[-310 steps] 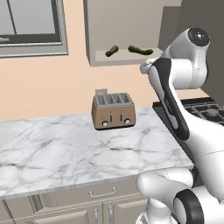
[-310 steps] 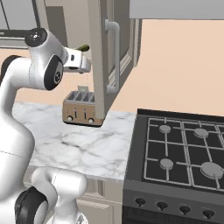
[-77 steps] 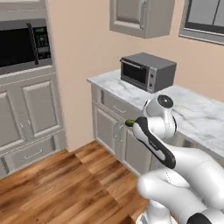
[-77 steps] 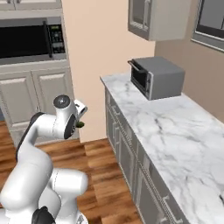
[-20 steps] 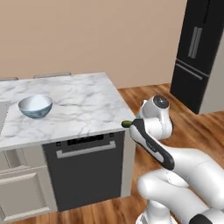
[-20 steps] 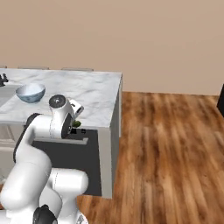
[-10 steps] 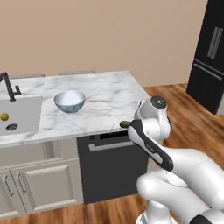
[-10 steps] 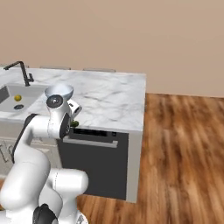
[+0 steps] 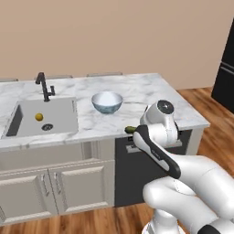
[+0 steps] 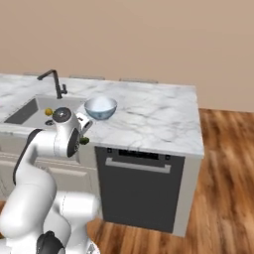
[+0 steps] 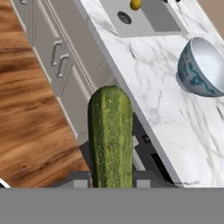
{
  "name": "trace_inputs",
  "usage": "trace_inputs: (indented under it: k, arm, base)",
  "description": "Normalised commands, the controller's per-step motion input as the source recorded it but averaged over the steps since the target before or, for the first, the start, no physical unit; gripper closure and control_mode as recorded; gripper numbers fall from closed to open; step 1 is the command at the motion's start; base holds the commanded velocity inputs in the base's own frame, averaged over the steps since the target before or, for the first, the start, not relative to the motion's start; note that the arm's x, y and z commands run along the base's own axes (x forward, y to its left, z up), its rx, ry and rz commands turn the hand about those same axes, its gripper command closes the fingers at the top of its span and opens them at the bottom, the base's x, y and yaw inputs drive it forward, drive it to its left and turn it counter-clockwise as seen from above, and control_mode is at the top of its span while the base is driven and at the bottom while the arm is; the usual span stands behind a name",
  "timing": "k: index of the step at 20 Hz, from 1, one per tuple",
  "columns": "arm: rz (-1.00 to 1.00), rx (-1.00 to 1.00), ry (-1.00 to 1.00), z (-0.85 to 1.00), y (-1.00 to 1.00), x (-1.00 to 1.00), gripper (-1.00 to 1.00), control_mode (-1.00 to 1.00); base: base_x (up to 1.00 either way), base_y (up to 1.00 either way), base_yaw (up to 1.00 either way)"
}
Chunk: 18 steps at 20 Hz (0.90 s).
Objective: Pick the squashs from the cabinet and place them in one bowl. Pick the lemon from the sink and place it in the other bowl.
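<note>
Hand view: the gripper (image 11: 112, 181) is clamped on a dark green squash (image 11: 110, 135), which stands up between the two finger tips and points toward the edge of the marble bench (image 11: 157, 109). Beyond the squash's tip and off to the right sits the pale blue-white bowl (image 11: 204, 65), well apart from the squash. At the top of this view lies the sink (image 11: 144, 15) with the lemon (image 11: 136, 4) beside its round drain. In the left base view the gripper (image 9: 132, 132) hangs at the front edge of the bench (image 9: 151, 98), just over the dark dishwasher panel (image 9: 137, 176), with the squash (image 9: 130, 129) poking out toward the left. The bowl (image 9: 107, 101) stands on the bench behind and left of it, apart from it, and the lemon (image 9: 39, 117) lies in the sink (image 9: 61, 114) further left, near the round drain. In the right base view the squash (image 10: 85, 141) shows at the gripper (image 10: 85, 133), in front of the bowl (image 10: 100, 107).
</note>
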Motion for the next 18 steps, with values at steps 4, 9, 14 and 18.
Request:
trace_inputs:
  k: [4, 9, 14, 18]
  arm:
    - [0.0, 0.0, 0.0, 0.0, 0.0, 0.0, 1.0, 1.0]
    - [0.0, 0.0, 0.0, 0.0, 0.0, 0.0, 1.0, 1.0]
    - [0.0, 0.0, 0.0, 0.0, 0.0, 0.0, 1.0, 1.0]
    - [0.0, 0.0, 0.0, 0.0, 0.0, 0.0, 1.0, 1.0]
  base:
    - [0.28, 0.54, 0.07]
    - [0.36, 0.53, 0.07]
    - [0.52, 0.19, 0.06]
    - [0.58, 0.07, 0.05]
